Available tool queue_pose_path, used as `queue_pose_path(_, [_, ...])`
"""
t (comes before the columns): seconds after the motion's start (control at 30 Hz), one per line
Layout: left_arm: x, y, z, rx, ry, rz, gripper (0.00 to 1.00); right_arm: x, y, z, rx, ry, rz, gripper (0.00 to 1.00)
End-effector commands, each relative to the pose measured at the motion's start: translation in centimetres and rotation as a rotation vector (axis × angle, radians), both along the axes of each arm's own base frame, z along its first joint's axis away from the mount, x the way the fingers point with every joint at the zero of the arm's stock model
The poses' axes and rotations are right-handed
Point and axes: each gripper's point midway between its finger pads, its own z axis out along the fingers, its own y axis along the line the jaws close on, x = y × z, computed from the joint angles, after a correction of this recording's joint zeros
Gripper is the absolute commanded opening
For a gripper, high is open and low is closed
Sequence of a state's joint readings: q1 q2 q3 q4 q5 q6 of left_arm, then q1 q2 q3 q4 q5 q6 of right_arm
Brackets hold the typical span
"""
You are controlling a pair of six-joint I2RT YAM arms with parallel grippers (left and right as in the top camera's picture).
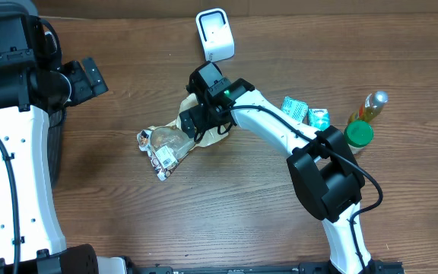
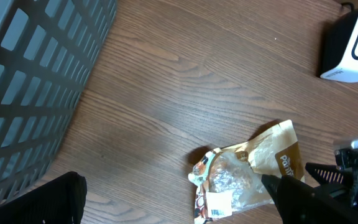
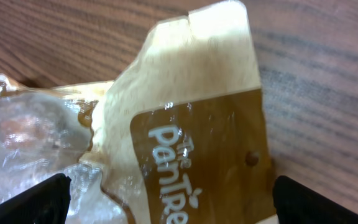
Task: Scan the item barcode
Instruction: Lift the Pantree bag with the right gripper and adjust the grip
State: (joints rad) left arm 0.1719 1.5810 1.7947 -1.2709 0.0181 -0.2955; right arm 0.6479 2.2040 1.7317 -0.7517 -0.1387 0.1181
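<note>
Brown-and-clear Pantree snack bag [image 1: 169,143] lies flat on the wood table [image 1: 128,228], near the white barcode scanner [image 1: 215,34] on the robot's side of it. Its white label [image 1: 162,158] sits at the end farthest from the scanner. Over the end nearest the scanner hangs the right gripper [image 1: 198,120], jaws fully spread and straddling the brown header, gripping nothing. Off to the scanner's side, well apart, the left gripper [image 1: 90,76] is spread wide and empty. Step looks like pick-up approach. Next: descend, pinch the header, lift, turn the label toward the scanner window.
</note>
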Motion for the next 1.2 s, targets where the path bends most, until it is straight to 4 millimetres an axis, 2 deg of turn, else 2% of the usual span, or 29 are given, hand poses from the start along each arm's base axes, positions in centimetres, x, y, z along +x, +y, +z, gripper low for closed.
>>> queue_pose_path(0.0, [0.1,-0.1,0.2,0.007,-0.005,-0.012,1.0,1.1,0.1,1.0,-0.01,-0.06,0.027,1.0])
queue_pose_path(0.13, [0.1,-0.1,0.2,0.006,-0.005,-0.012,1.0,0.2,0.2,-1.4,-0.02,0.003,0.04,1.0])
queue_pose_path(0.23, [0.1,-0.1,0.2,0.006,-0.005,-0.012,1.0,-1.2,0.6,-4.2,-0.008,0.097,0.062,1.0])
queue_pose_path(0.3, [0.1,-0.1,0.2,0.006,-0.005,-0.012,1.0,-1.8,0.7,-5.4,-0.009,0.132,0.07,0.99])
queue_pose_path(0.37, [0.1,-0.1,0.2,0.006,-0.005,-0.012,1.0,-2.0,0.6,-5.8,-0.018,0.139,0.071,0.89])
queue_pose_path(0.43, [0.1,-0.1,0.2,0.006,-0.005,-0.012,1.0,-2.0,0.6,-5.8,-0.019,0.14,0.071,0.76])
queue_pose_path(0.53, [0.1,-0.1,0.2,0.006,-0.005,-0.012,1.0,-2.1,0.6,-5.8,-0.021,0.142,0.071,0.68])
queue_pose_path(0.6, [0.1,-0.1,0.2,0.006,-0.005,-0.012,1.0,-2.0,0.6,-5.7,-0.02,0.141,0.071,0.56])
queue_pose_path(0.67, [0.1,-0.1,0.2,0.006,-0.005,-0.012,1.0,-1.9,0.6,-4.8,-0.017,0.137,0.07,0.5])
queue_pose_path(0.7, [0.1,-0.1,0.2,0.006,-0.005,-0.012,1.0,-1.7,0.6,-3.7,-0.008,0.124,0.067,0.44])
queue_pose_path(0.77, [0.1,-0.1,0.2,0.006,-0.005,-0.012,0.99,-1.1,0.0,-1.8,-0.006,0.092,0.048,0.38])
queue_pose_path(0.8, [0.1,-0.1,0.2,0.006,-0.005,-0.012,0.99,-0.7,-0.5,-0.7,-0.012,0.068,0.028,0.36])
queue_pose_path(0.93, [0.1,-0.1,0.2,0.006,-0.005,-0.012,1.0,0.4,-2.6,0.9,-0.068,0.023,-0.062,0.35])
queue_pose_path(1.03, [0.1,-0.1,0.2,0.006,-0.005,-0.012,1.0,0.7,-4.0,0.7,-0.107,0.027,-0.096,0.32])
queue_pose_path(1.1, [0.1,-0.1,0.2,0.006,-0.005,-0.012,1.0,1.3,-6.0,0.4,-0.167,0.023,-0.212,0.29])
queue_pose_path(1.17, [0.1,-0.1,0.2,0.006,-0.005,-0.012,0.99,1.5,-7.0,0.3,-0.194,0.023,-0.26,0.28])
